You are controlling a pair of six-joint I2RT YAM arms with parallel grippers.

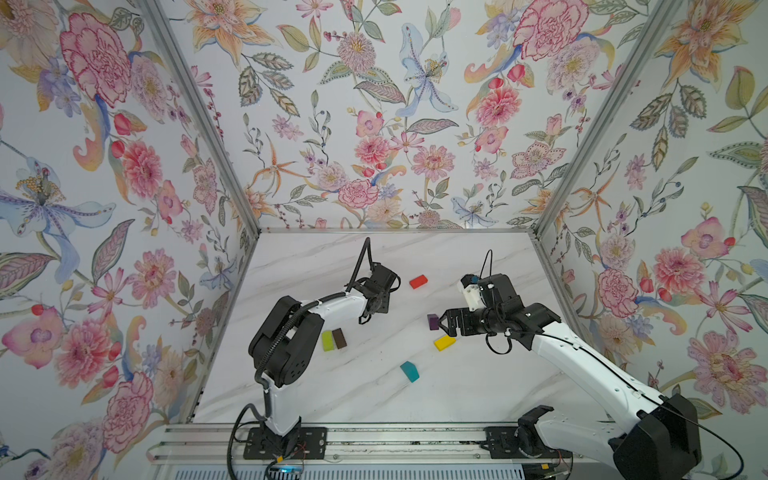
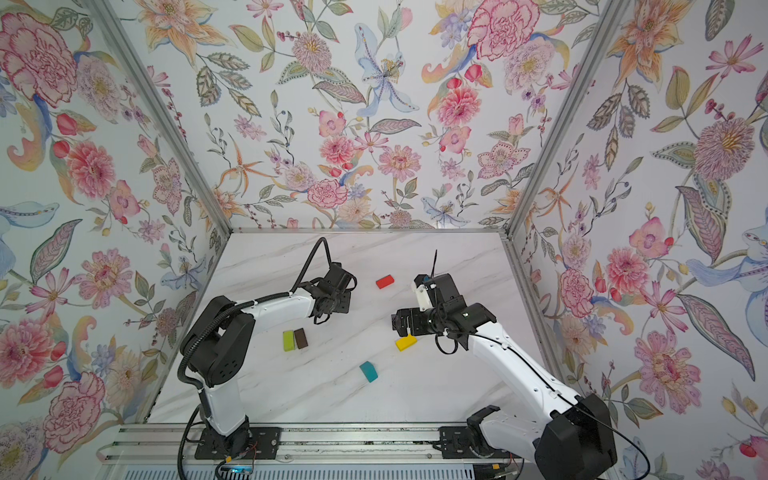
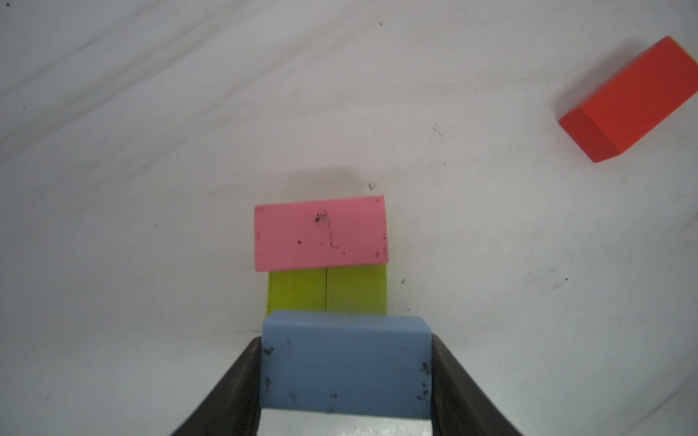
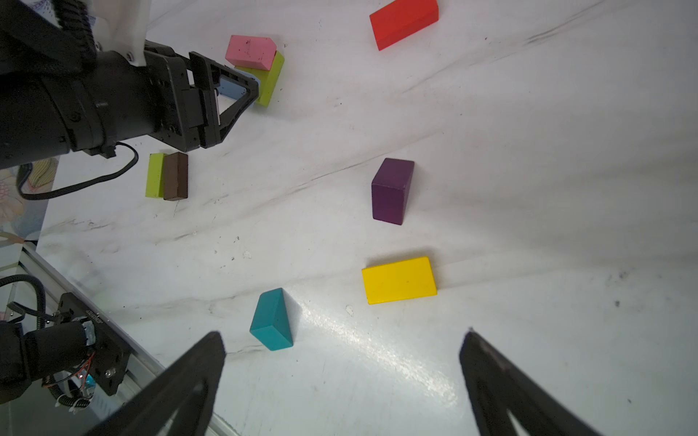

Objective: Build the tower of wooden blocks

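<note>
My left gripper [image 3: 345, 381] is clamped on the light blue block [image 3: 345, 351], with one dark finger pressing on each short end. I hold it flat above the near half of the tower [image 3: 325, 264], but I cannot tell if it already touches. The tower is low: two lime green blocks [image 3: 296, 290] lie side by side with their long sides touching, and a pink block [image 3: 321, 234] lies crosswise on their far half, a little skewed. The pink and the blue paint both have small dark scuffs. The tower stands on the white marble table [image 1: 332, 257] toward the middle, with the red block [image 3: 630, 98] well apart from it. In both top views the wrist of my left arm hides it. My right gripper [image 4: 342, 332] has its jaws wide apart with nothing between them, and it hovers over the right part of the table. Near it are the purple block [image 4: 392, 190], the yellow block [image 4: 399, 280] lying flat and the teal block [image 4: 272, 321], each separate from the others. A third lime green block [image 4: 155, 175] and a brown block [image 4: 175, 176] lie touching along their long sides, closer to my left arm's base.
</note>
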